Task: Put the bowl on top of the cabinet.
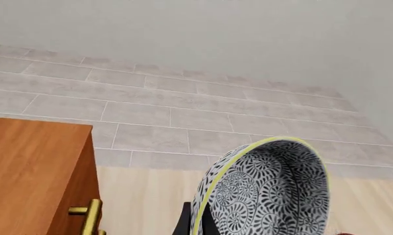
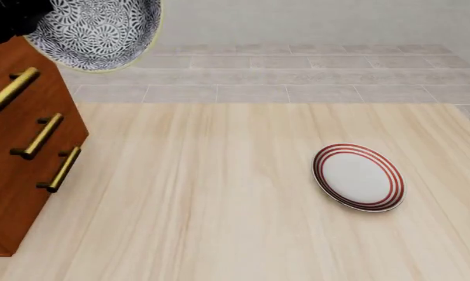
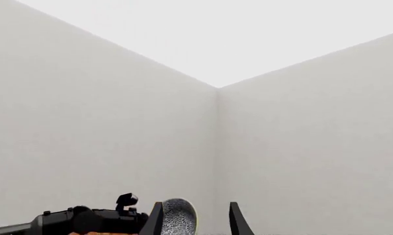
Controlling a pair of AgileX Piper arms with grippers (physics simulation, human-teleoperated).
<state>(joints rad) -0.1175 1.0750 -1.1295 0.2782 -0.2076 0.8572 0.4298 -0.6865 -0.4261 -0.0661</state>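
1. Bowl [image 2: 94, 32] at far upper left of the front view, lifted clear of the table [image 2: 219, 199], tipped so its patterned inside faces the camera; pale yellowish rim visible along the lower edge.
2. Bowl hangs just above and beside the top of the cabinet [image 2: 20, 158], not resting on it. In the left wrist view the bowl [image 1: 268, 191] stands nearly on edge, with the cabinet's flat top [image 1: 33, 166] off to one side and lower.
3. Left gripper [image 1: 195, 223]: only a dark piece shows at the bowl's rim in the wrist view; a dark mass [image 2: 12, 17] touches the bowl in the front view. It appears to pinch the rim, bowl held aloft.
4. Cabinet stands at the table's left edge, three brass handles [image 2: 38, 136] on its front.
5. Plate [image 2: 358, 177], white with red rings, lies flat on the table well right of centre, far from the cabinet.
6. Right gripper [image 3: 196, 218]: fingers spread apart, nothing between them, pointing up at white walls; the left arm [image 3: 85, 220] and bowl [image 3: 178, 215] show beyond.
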